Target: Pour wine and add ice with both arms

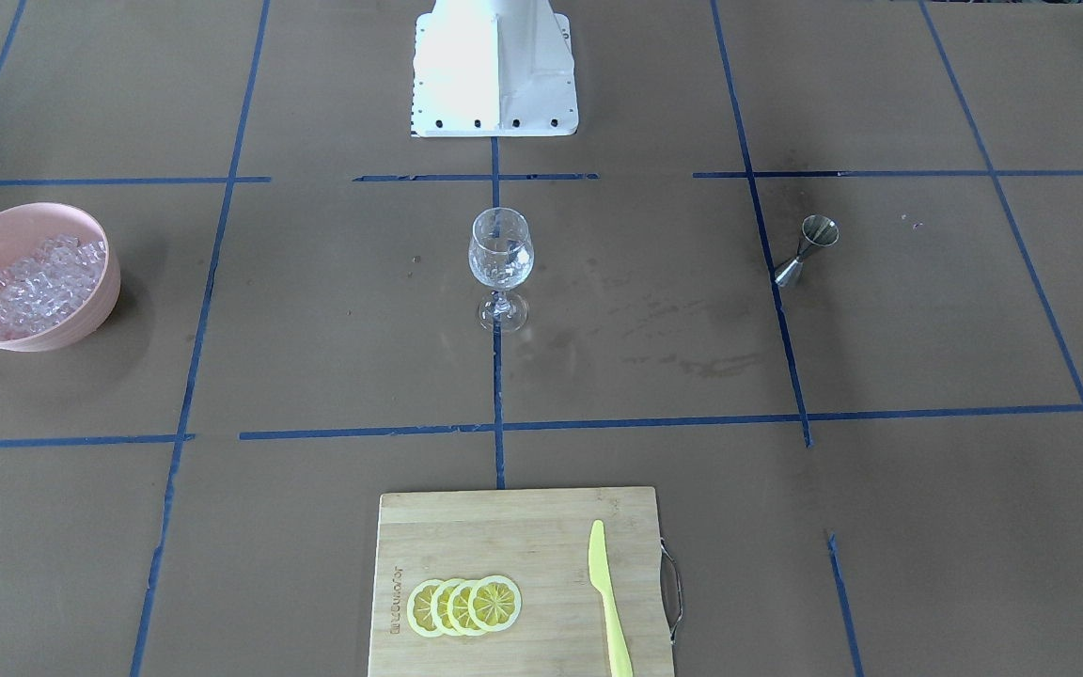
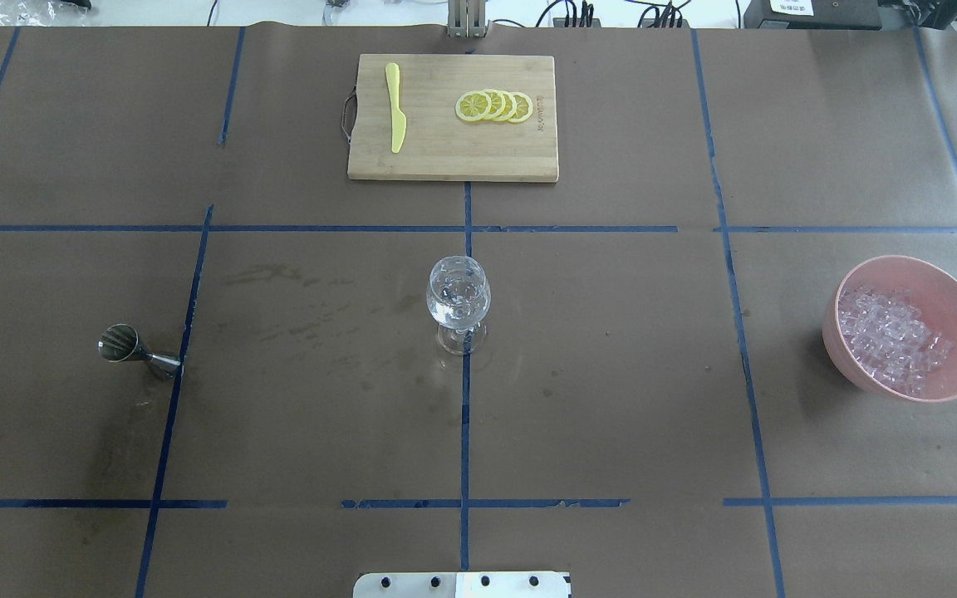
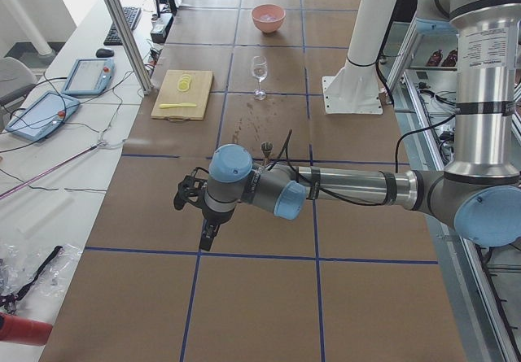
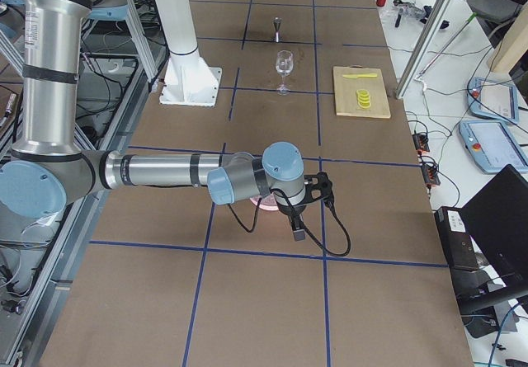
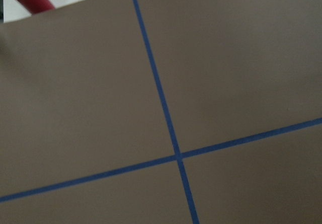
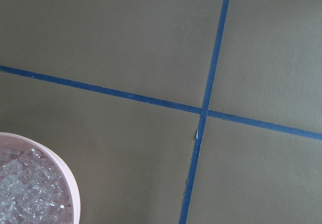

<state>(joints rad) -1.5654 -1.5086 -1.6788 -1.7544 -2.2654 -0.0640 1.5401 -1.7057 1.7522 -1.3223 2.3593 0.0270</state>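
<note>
One steel double-cone jigger (image 2: 136, 352) stands left on the brown table (image 2: 611, 374); one clear stemmed wine glass (image 2: 459, 303) centre, contents unclear; one bamboo board (image 2: 445, 158) beyond carries one yellow knife (image 2: 395, 108), four lemon slices (image 2: 495, 106); one pink bowl (image 2: 956, 307), right, holds heaped clear ice cubes (image 2: 890, 336); left tool (image 3: 189, 195), right tool (image 4: 318, 187): apart or together, cannot tell.

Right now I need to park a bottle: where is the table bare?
Bare: the patches between jigger and glass, and between glass and bowl. Also between glass and board. Crowded only on the board, with knife and lemon slices.
</note>
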